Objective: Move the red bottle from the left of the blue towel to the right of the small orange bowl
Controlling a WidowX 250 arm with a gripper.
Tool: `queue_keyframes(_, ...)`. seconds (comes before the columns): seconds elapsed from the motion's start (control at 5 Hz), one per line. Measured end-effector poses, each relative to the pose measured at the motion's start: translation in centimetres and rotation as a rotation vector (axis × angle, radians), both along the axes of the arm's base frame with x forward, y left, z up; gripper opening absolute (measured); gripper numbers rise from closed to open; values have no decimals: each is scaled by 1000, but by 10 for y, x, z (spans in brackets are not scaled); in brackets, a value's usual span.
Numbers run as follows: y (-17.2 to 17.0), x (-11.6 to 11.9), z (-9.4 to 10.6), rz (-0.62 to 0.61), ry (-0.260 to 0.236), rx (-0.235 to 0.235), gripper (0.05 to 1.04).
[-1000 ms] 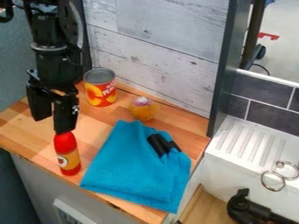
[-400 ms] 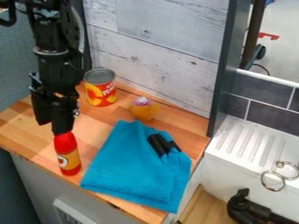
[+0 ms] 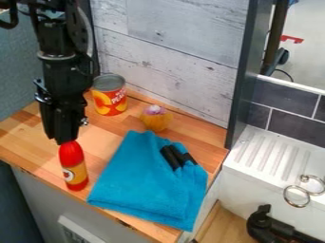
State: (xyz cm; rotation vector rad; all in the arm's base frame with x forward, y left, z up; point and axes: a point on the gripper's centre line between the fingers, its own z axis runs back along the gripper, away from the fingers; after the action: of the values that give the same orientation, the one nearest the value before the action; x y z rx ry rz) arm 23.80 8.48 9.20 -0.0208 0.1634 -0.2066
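Note:
My gripper (image 3: pixel 62 138) hangs down at the left of the counter, its fingers closed. The tips are right at the top of a red bottle (image 3: pixel 73 167) with a yellow and red label, which stands upright near the counter's front edge; I cannot tell whether they touch it. To the bottle's right lies a folded blue cloth (image 3: pixel 143 182) with two black pieces (image 3: pixel 171 157) on it. Behind the gripper, to the right, stands a red and yellow can (image 3: pixel 109 99). A small yellow-orange object with a pale purple top (image 3: pixel 155 120) sits behind the cloth.
A whitewashed plank wall (image 3: pixel 175 45) rises behind the wooden counter (image 3: pixel 28 137). A dark upright panel (image 3: pixel 243 76) stands at its right end. Beyond are a white sink (image 3: pixel 266 163) with a ribbed ledge, metal rings (image 3: pixel 297 195) and a black tap-like part (image 3: pixel 270 227).
The gripper's fingers, apart a second ago, have closed. The bottle, cloth, can and small object are where they were.

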Motion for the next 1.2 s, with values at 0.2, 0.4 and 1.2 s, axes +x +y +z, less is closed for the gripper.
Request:
queue_keyframes(0.2,-4,8,8,-16,-23,-20,328)
queue_keyframes(0.4,-29,39,41,-121,-100,4,328)
queue_keyframes(1.2,-96,125,50,-351,-335,-174,328)
